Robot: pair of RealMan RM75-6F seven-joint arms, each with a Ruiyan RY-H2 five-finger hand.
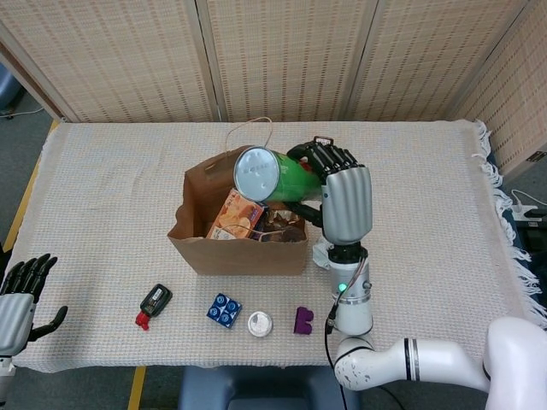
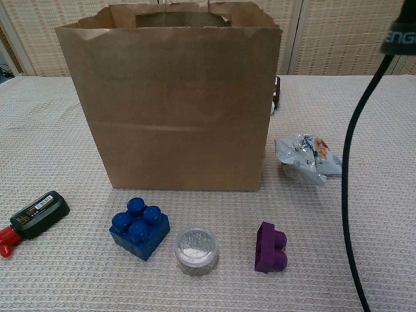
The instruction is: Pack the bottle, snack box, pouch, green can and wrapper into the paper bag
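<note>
The right hand (image 1: 344, 201) grips the green can (image 1: 272, 177) over the paper bag (image 1: 244, 252); the chest view shows the wrapper (image 2: 305, 158) more fully. The left hand (image 1: 19, 299), cut off, is spread.

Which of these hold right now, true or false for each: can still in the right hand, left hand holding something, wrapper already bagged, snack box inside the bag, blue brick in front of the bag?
1. The right hand grips the green can over the bag. True.
2. The left hand holds the pouch. False: it holds nothing, fingers apart, at the table's near left edge.
3. The wrapper is in the bag. False: the chest view shows it on the cloth beside the bag.
4. The snack box is inside the bag. True.
5. The blue brick lies behind the bag. False: it lies in front, next to a small round jar.
</note>
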